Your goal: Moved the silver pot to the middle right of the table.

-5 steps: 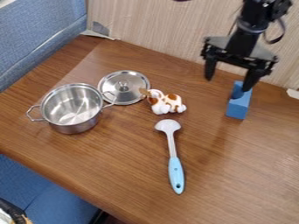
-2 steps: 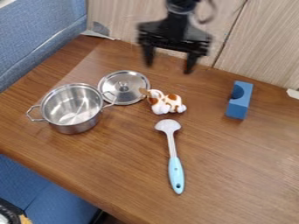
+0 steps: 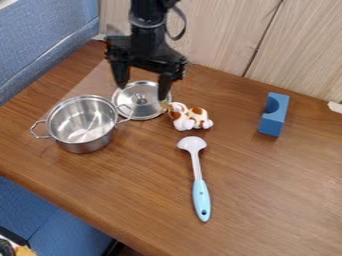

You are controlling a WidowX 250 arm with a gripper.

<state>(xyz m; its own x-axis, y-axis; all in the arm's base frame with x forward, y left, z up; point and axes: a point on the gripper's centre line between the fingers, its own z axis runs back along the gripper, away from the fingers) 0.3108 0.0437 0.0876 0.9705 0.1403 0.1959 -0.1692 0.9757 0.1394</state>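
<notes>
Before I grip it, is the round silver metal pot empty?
Empty: the silver pot is uncovered, with bare, shiny metal visible inside.

Wooden tabletop, brown, grained (image 3: 267,200), pale wood-grain wall panels with dark vertical seam (image 3: 227,35), blue fabric seat back at left (image 3: 43,40), blue seat below (image 3: 60,220)

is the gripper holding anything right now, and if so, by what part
Nothing is held: the gripper is open above the table, with no object between its fingers.

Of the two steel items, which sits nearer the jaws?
The lid: flat, knobbed, partly behind the open jaws in view. The deep, two-handled pot is farther.
</notes>
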